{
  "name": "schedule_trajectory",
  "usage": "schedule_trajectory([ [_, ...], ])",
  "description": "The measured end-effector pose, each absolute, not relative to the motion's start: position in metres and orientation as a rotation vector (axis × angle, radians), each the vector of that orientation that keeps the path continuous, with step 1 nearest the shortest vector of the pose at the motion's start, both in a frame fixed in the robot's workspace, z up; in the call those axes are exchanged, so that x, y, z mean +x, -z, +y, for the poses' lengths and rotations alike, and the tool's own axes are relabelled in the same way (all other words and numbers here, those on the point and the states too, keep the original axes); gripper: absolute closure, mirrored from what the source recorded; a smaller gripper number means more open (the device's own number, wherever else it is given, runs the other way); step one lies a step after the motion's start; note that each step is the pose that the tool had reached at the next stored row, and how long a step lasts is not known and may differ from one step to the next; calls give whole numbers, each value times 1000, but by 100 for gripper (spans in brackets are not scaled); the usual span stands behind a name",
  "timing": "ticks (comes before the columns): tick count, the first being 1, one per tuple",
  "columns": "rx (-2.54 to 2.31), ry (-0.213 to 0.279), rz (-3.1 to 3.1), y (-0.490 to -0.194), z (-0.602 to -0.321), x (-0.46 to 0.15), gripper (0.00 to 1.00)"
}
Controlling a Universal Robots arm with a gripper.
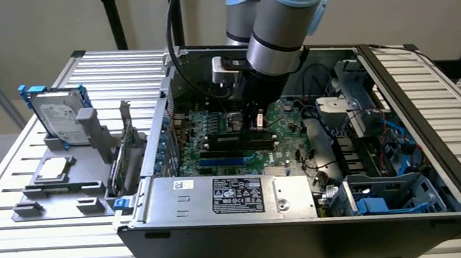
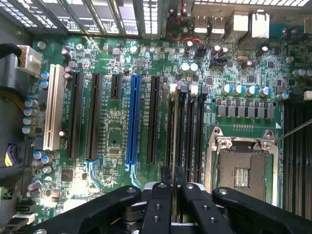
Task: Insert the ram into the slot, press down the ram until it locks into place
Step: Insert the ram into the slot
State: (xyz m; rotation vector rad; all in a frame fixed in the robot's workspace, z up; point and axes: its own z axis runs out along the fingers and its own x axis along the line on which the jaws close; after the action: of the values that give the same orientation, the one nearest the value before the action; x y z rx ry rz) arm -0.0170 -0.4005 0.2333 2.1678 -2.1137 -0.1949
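My gripper (image 2: 173, 171) reaches down into the open computer case (image 1: 303, 239) over the green motherboard (image 2: 112, 146). Its two black fingers (image 2: 165, 195) stand close together, shut on the ram (image 2: 174, 131), which I see edge-on as a thin pale strip. The ram runs lengthwise along the row of parallel black sockets; the slot (image 2: 187, 131) lies among them, next to the strip. Whether the ram's lower edge sits in a socket I cannot tell. In the exterior view the gripper (image 1: 254, 124) hangs just above the black sockets (image 1: 235, 142) at the board's middle.
A bright blue connector (image 2: 131, 122) and a white one (image 2: 52, 107) lie beside the sockets, and the metal-framed CPU socket (image 2: 242, 168) on the other side. The power supply (image 1: 227, 196), cables (image 1: 329, 140) and a drive cage (image 1: 390, 197) crowd the case. A grey fixture with a hard drive (image 1: 59, 116) stands outside.
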Motion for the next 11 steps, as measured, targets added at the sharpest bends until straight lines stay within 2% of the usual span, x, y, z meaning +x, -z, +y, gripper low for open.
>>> schedule_trajectory([
  [4,2138,249,-2086,-233,-401,-13,87],
  [11,2130,263,-2078,-231,-400,-7,87],
])
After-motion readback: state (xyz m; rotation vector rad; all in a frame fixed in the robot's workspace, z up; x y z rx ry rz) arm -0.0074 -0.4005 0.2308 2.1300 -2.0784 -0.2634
